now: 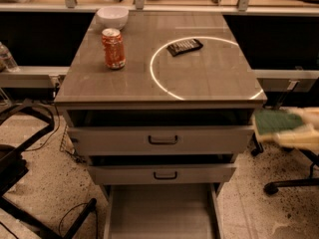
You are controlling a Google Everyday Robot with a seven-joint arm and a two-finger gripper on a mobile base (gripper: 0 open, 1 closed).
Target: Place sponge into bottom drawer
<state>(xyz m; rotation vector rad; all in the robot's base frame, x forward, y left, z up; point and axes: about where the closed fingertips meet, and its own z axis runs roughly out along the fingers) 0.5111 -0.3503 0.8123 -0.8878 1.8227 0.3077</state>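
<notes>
My gripper [279,129] is at the right edge of the view, off the cabinet's right side and level with the top drawer front. It is shut on the sponge [273,122], whose dark green top faces up with yellow foam under it. The bottom drawer [162,215] is pulled out at the bottom of the view, showing a plain grey floor with nothing in it. It lies down and to the left of my gripper.
On the cabinet top [124,78] stand an orange can [114,48], a white bowl [112,17] and a flat black packet [184,46] inside a lit ring. Two upper drawers [162,140] are partly open. An office chair base [291,183] stands at right, black chair legs [30,203] at left.
</notes>
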